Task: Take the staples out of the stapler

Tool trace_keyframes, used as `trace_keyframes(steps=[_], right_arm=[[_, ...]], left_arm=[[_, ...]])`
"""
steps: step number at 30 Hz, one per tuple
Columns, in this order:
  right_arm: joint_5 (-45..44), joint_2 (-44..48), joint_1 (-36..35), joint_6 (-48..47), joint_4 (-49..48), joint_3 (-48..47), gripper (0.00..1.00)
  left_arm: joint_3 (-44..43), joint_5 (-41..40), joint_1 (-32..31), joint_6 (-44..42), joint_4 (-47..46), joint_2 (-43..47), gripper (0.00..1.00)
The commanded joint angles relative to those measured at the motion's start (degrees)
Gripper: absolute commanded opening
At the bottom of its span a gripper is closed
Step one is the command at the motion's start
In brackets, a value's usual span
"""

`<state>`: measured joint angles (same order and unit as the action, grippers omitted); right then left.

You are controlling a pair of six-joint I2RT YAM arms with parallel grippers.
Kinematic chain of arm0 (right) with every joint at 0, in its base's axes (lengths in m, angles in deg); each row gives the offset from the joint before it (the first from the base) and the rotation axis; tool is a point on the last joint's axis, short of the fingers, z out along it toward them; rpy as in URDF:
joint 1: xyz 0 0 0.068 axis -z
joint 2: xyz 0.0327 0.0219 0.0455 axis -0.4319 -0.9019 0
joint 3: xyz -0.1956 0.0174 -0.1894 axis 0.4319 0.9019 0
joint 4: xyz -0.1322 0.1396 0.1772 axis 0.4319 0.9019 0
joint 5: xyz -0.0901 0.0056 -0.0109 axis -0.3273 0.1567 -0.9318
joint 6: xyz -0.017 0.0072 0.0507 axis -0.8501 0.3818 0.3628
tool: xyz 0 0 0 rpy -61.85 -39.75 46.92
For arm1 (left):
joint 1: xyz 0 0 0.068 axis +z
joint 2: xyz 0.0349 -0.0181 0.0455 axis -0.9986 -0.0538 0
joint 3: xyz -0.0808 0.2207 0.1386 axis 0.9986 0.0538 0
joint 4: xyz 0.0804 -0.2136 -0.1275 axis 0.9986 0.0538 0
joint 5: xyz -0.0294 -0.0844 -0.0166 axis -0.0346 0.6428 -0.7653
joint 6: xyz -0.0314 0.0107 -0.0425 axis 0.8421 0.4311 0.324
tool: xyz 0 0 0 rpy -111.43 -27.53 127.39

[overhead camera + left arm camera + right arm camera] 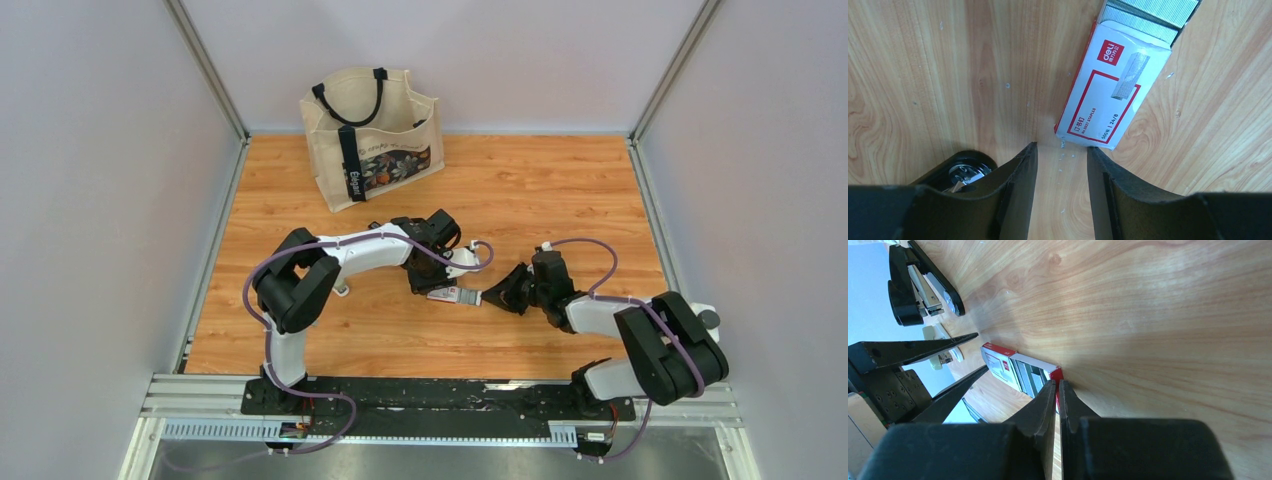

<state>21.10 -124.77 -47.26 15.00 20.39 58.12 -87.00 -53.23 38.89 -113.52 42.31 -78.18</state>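
Observation:
The stapler (pixel 923 287) is black with a silvery rail and lies opened at the far left of the right wrist view. Its round base end (pixel 965 172) shows beside my left fingers. It is hidden under the left arm in the top view. No loose staples show. My left gripper (pixel 1062 150) is open and empty, just short of a flat red-and-white box (pixel 1113 85), whose far open end shows rows of grey metal strips (pixel 1153 12). My right gripper (pixel 1058 385) is shut on the box's red end flap (pixel 1055 374). In the top view the box (pixel 452 295) lies between the left gripper (pixel 438 275) and the right gripper (pixel 492 297).
A beige tote bag (pixel 370 135) with black handles stands at the back left of the wooden table (pixel 560 190). Grey walls close in the table on three sides. The left gripper's black fingers (pixel 923 351) show in the right wrist view beside the box.

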Motion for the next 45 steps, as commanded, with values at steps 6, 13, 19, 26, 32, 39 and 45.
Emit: trace_keyframes(steps=[6,13,19,26,32,39,45], right_arm=[[0.25,-1.66,-0.39,-0.21,-2.08,-0.01,0.06],[-0.54,-1.57,-1.44,-1.00,-1.20,-0.72,0.05],[-1.16,-2.10,-2.32,-1.35,-0.41,-1.51,0.04],[-1.16,-2.80,-2.67,-1.61,-0.06,-2.30,0.04],[-1.42,-3.85,-3.29,-1.97,0.47,-3.36,0.04],[-1.77,-3.86,-3.82,-2.05,0.91,-3.88,0.03],[-2.13,-5.44,-5.40,-0.65,-0.75,-4.50,0.03]], left_arm=[[-1.57,0.66,-0.66,0.93,-0.82,-0.64,0.49],[-1.92,0.48,-0.75,0.93,-0.56,-0.64,0.49],[-1.83,0.40,-0.84,1.10,-0.47,-0.37,0.49],[-1.83,0.31,-1.01,0.93,-0.47,-0.28,0.49],[-1.75,-0.04,-1.19,0.66,-0.73,-0.28,0.49],[-1.83,-0.13,-1.28,0.84,-0.73,-0.37,0.49],[-1.83,0.13,-1.28,1.10,-0.73,-0.11,0.49]])
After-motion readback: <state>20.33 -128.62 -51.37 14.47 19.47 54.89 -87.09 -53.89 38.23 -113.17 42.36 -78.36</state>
